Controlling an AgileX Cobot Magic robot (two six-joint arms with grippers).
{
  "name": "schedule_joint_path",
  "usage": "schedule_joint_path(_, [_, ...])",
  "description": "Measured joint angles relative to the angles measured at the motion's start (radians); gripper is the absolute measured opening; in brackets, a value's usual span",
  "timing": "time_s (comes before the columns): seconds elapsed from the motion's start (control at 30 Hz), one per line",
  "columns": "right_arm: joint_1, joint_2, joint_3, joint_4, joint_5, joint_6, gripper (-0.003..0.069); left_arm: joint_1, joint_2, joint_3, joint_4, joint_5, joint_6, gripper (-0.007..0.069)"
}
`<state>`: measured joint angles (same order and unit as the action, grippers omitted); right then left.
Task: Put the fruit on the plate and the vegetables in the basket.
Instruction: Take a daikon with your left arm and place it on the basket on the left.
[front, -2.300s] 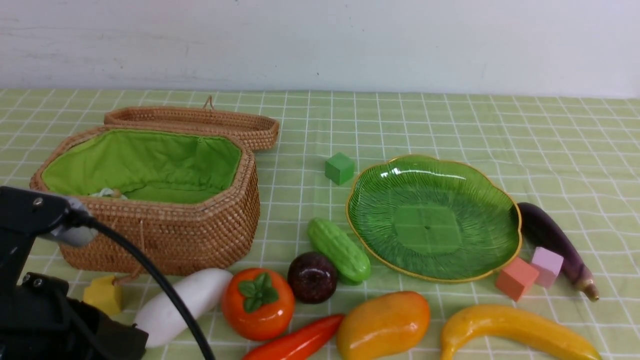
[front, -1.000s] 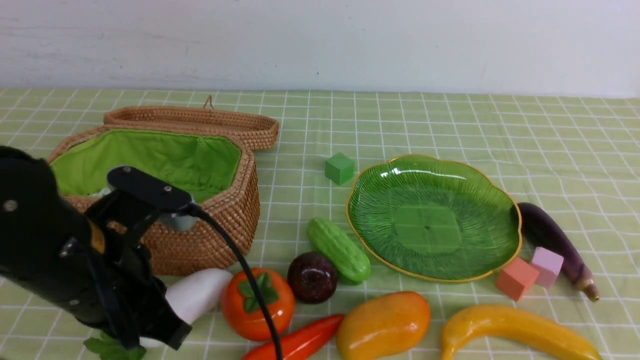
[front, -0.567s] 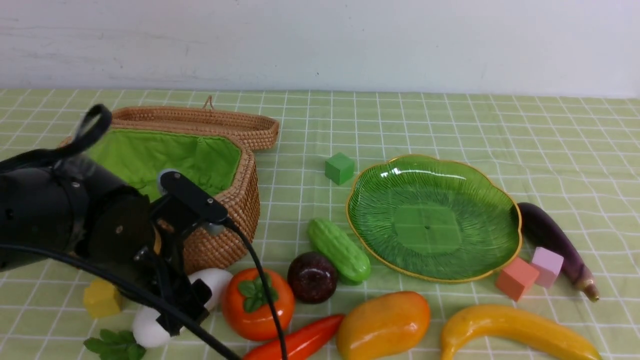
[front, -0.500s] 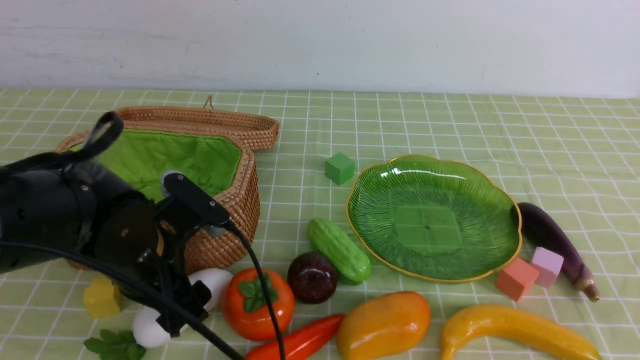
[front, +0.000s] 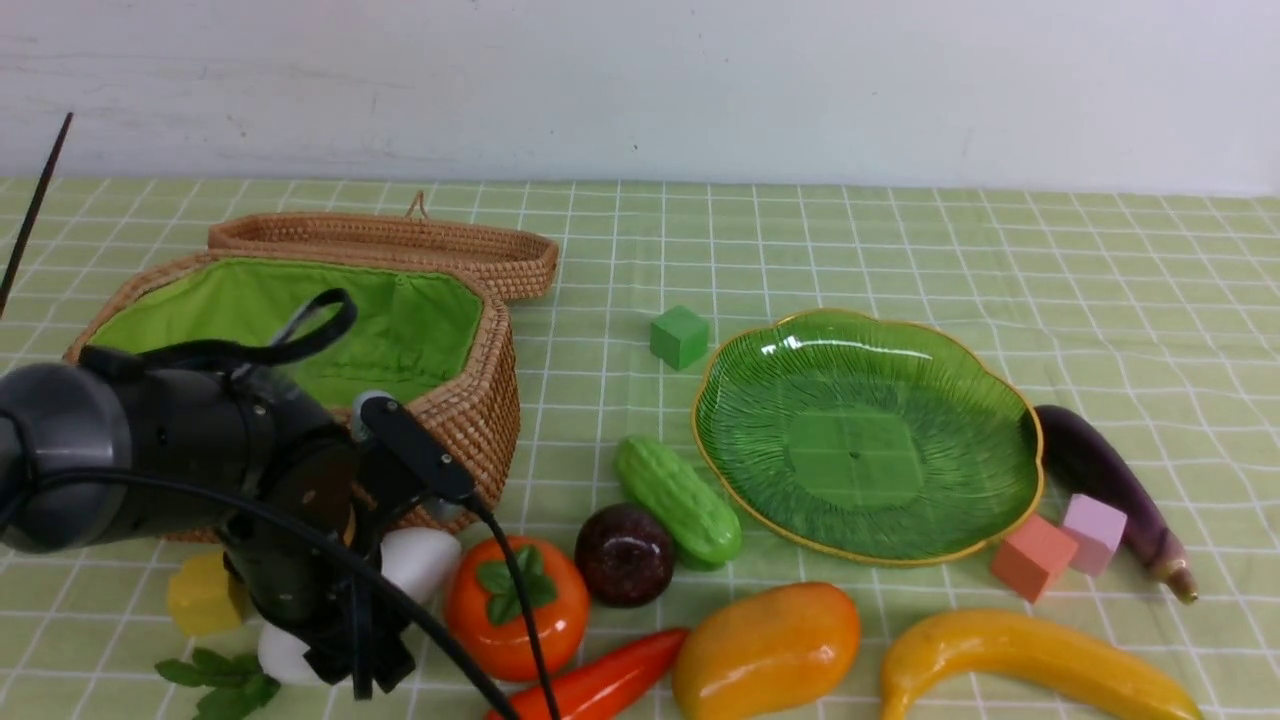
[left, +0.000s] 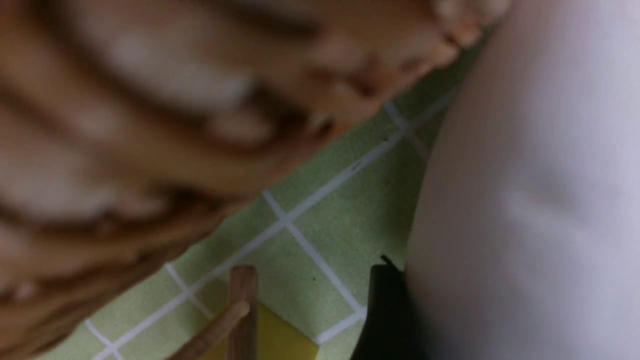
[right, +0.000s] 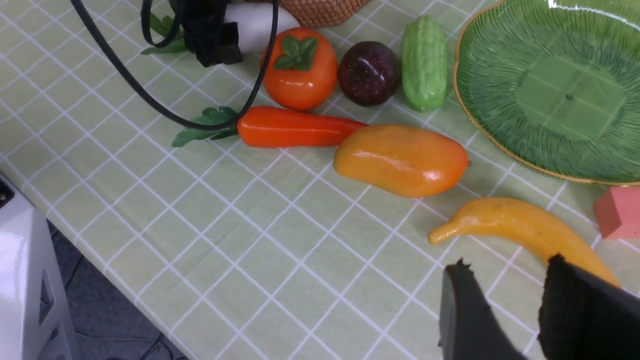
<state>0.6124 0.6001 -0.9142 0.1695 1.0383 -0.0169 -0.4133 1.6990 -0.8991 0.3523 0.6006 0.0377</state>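
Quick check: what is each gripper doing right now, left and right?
Left gripper: down over the white radish; whether it grips it cannot be told.
Right gripper: open, holding nothing.

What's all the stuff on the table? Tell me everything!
basket: 1, tan, green lining, back left
plate: 1, green, right
radish: 1, white, in front of basket
round fruit: 1, orange, beside radish
purple ball: 1, dark purple, beside cucumber
cucumber: 1, green, left of plate
carrot: 1, red, near edge
mango: 1, orange-yellow, near edge
banana: 1, yellow, near right
eggplant: 1, purple, right of plate
cubes: 4, green, yellow, salmon, lilac, scattered
left gripper: 1, black, at radish
right gripper: 1, black, open, near banana
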Motion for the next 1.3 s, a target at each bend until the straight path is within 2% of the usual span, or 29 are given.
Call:
schedule_joint_path(0.37, [0.000, 0.000, 0.000, 0.003, -0.020, 0.000, 0.0232, 0.000, -0.110, 0.004, -0.039, 0.074, 0.000, 0.0477])
schedule_joint_path(0.63, [0.000, 0.000, 0.000, 0.003, -0.104, -0.004, 0.0232, 0.000, -0.283, 0.005, -0.086, 0.206, 0.001, 0.0477])
schedule_joint_path(0.83, [0.000, 0.000, 0.000, 0.008, -0.143, -0.004, 0.0232, 0.000, -0.347, 0.005, -0.129, 0.239, 0.013, 0.0477])
schedule_joint_path(1.3, [0.000, 0.000, 0.000, 0.063, -0.400, -0.004, 0.0235, 0.000, -0.585, 0.007, -0.138, 0.341, 0.040, 0.0477])
